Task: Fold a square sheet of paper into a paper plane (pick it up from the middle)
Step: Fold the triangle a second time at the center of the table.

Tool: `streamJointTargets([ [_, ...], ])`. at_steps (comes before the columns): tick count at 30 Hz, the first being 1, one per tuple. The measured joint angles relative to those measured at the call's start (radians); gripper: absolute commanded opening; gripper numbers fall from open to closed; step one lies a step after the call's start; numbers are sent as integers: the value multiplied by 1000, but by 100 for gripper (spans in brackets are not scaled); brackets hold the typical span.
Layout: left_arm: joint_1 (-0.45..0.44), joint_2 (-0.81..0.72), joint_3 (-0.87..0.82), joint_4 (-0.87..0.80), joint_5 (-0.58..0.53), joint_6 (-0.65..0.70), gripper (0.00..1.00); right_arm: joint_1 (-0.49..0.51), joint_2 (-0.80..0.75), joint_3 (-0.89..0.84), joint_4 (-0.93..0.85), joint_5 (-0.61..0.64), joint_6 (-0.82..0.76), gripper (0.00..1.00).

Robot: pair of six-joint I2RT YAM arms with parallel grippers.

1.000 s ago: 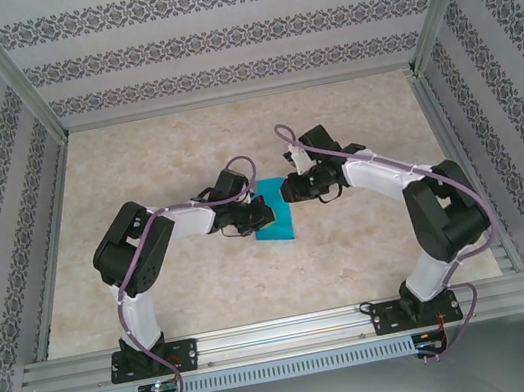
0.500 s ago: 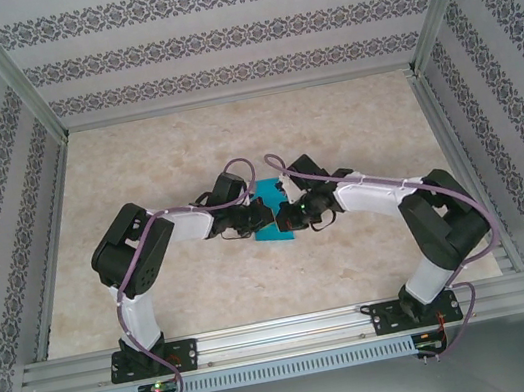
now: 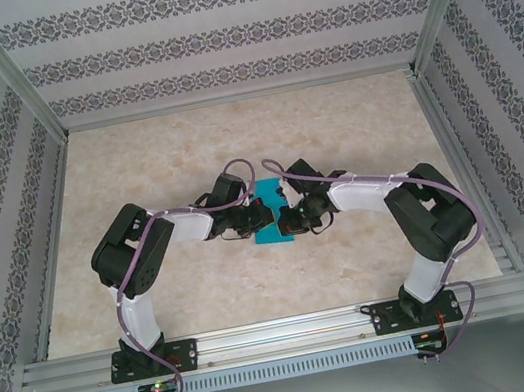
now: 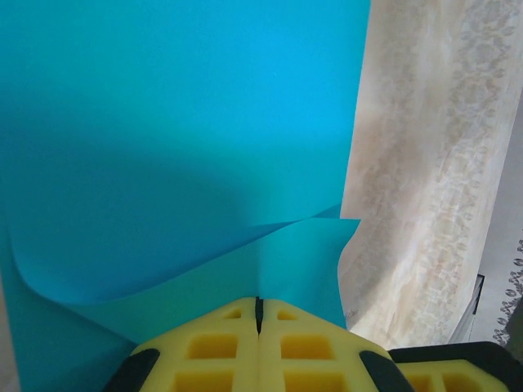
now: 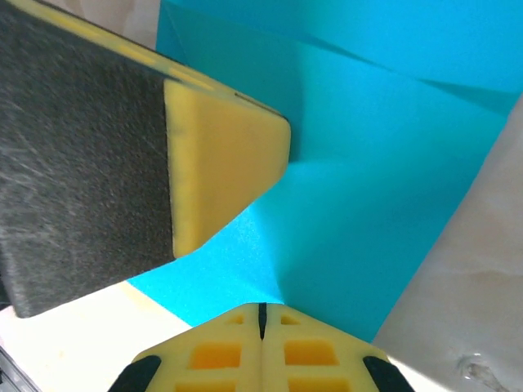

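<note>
both fingers pinch the teal sheet

top external: the square sheet of paper (image 3: 275, 235) lies mid-desk (image 3: 352, 129), with the left fingers (image 3: 258, 219) and right fingers (image 3: 287, 220) meeting over it.
left wrist: the left fingers (image 4: 249, 314) are pressed together, clamped on the sheet's (image 4: 180, 122) near edge, where a layer curls up.
right wrist: the right fingers (image 5: 253, 318) are pressed together on a puckered part of the sheet (image 5: 368, 163), and one of the left fingers (image 5: 221, 155) sits just beside them.

Reads to me as robot lab cell, not home: aluminium frame (image 3: 11, 83) boxing in marble-look table (image 3: 158, 296), wallpaper-print panels (image 3: 233, 33) as walls, left arm (image 3: 134, 249) and right arm (image 3: 433, 216) bolted to metal rail (image 3: 286, 332).
</note>
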Motion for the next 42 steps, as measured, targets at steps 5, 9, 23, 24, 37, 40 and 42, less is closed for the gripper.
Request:
streamJointTargets([
  [5,0,0,0,0,-1,0,0,1,10,1,-23,14,-20,4],
  [9,0,0,0,0,-2,0,0,1,10,7,-39,24,-29,4],
  [23,0,0,0,0,-3,0,0,1,10,12,-58,26,-45,5],
  [24,0,0,0,0,-3,0,0,1,10,13,-58,26,-43,5],
  [37,0,0,0,0,-3,0,0,1,51,76,-50,36,-43,0],
  [40,0,0,-1,0,-3,0,0,2,60,76,-54,42,-43,0],
  [42,0,0,-2,0,-4,-1,0,2,60,76,-56,44,-45,0],
])
